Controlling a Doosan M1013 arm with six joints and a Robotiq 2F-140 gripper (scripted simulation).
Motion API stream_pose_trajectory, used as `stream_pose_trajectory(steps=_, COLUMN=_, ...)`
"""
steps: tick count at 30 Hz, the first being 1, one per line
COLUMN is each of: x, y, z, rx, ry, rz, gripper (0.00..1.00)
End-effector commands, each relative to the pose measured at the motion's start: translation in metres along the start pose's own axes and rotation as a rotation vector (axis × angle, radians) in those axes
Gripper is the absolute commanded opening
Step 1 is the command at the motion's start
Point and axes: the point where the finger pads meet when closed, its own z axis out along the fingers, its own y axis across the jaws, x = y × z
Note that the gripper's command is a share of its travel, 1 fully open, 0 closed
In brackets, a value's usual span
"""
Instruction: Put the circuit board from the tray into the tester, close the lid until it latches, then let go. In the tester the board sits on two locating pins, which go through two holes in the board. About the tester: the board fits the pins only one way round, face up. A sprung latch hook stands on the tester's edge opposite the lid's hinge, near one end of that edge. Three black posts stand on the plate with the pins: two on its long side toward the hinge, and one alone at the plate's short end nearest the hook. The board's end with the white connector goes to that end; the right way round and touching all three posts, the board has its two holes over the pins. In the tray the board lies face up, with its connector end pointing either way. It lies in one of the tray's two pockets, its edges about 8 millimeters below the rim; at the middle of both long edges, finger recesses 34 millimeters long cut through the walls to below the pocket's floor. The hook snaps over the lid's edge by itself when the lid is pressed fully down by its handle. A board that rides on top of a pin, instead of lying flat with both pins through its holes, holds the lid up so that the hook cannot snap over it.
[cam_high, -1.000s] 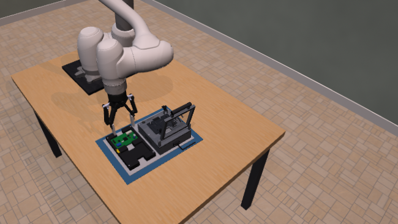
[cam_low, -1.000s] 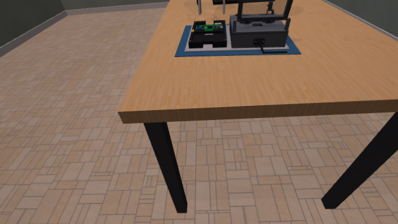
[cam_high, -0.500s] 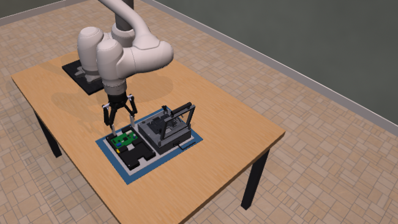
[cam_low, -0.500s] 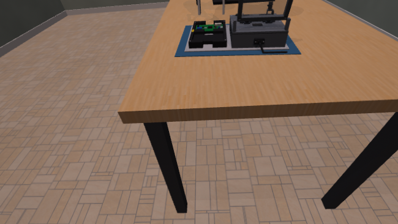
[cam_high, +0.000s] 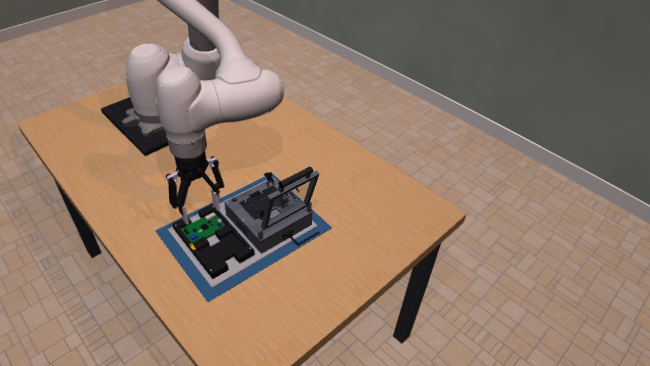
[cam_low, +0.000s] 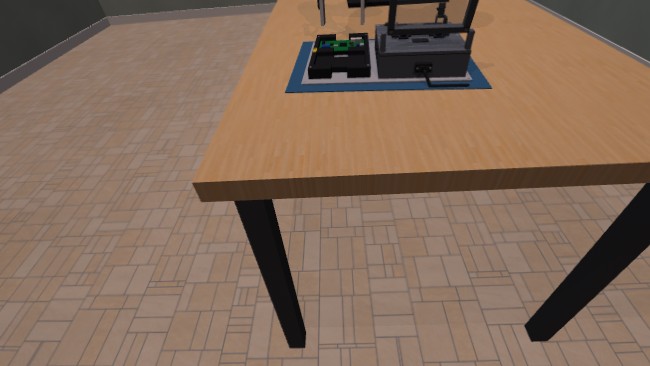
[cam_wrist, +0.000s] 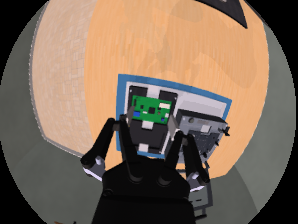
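Jaws: the gripper pointed down, its jaws moderately wide, with nothing gripped between them.
Circuit board: the green board lay face up in the tray, below the jaws. In the wrist view it appeared between the two fingertips.
White connector: this part sat at the board's end nearest the tester, towards 2 o'clock from the board's middle in the wrist view.
Tray: the black tray held the board in its pocket towards 11 o'clock in the top view.
Tester: the grey unit stood just beside the tray, at 3 o'clock from the jaws in the top view.
Lid: the frame stood raised, unlatched.
Latch hook: this hook rose at the tester's 12 o'clock side in the top view.
Mat: the blue-bordered mat lay under tray and tester on the wooden tabletop.
Arm: the pale arm reached down from 12 o'clock in the top view.

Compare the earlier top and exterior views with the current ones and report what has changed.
The gripper moved slightly to the left. The gripper stands open over the tray, as before. The circuit board stayed in its pocket, and the tester stayed put with its lid raised. Nothing was taken hold of or let go.
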Motion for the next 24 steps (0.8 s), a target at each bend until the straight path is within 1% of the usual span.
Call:
stream_pose_trajectory(steps=1, x=-0.0008, y=-0.0005, z=-0.0001, rx=0.000, ry=0.000, rz=0.000, gripper=0.58)
stream_pose_trajectory(steps=24, x=-0.0055, y=-0.0035, z=-0.0001, rx=0.000, ry=0.000, rz=-0.005, gripper=0.58)
